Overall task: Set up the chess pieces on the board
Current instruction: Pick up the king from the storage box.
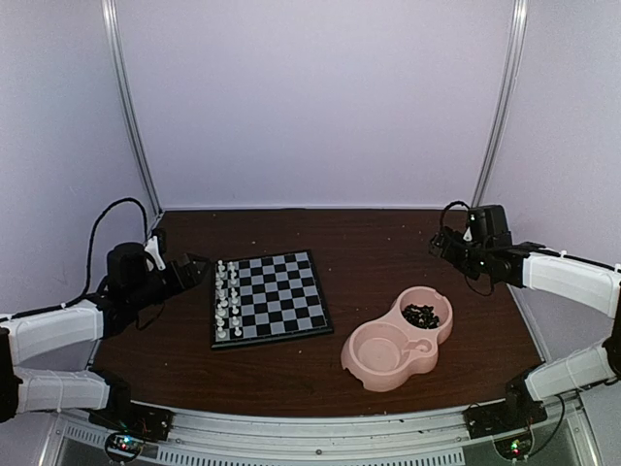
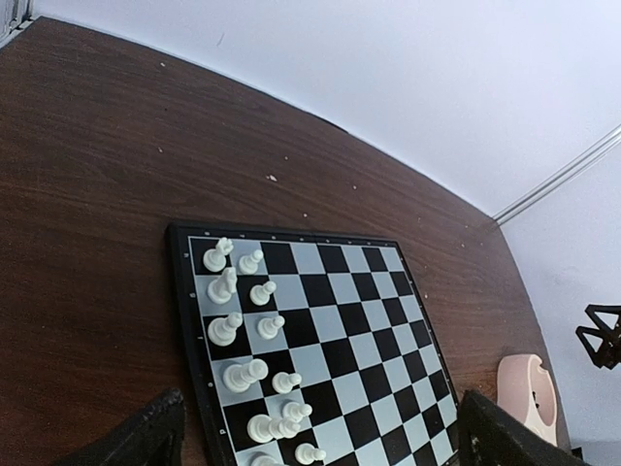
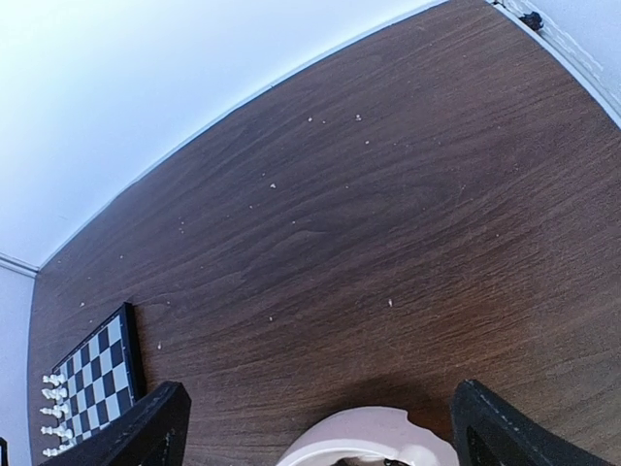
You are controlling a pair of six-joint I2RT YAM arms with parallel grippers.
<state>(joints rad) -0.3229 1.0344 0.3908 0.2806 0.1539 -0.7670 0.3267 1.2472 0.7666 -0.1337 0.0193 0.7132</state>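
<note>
Left gripper: jaws apart, empty.
Right gripper: jaws apart, empty.
Black pieces: heaped in dish.
Risk: may pinch several at once, or topple white pieces on board.

Robot lab test cell. Plain pale lilac backdrop panels stand on three sides of me, joined by slim silver metal corner poles. Dark brown wood-grain tabletop. A ribbed aluminium rail runs along the near edge and carries my two white-shelled arms. Loose black cable. Small circuit board with lit indicator lights.
</note>
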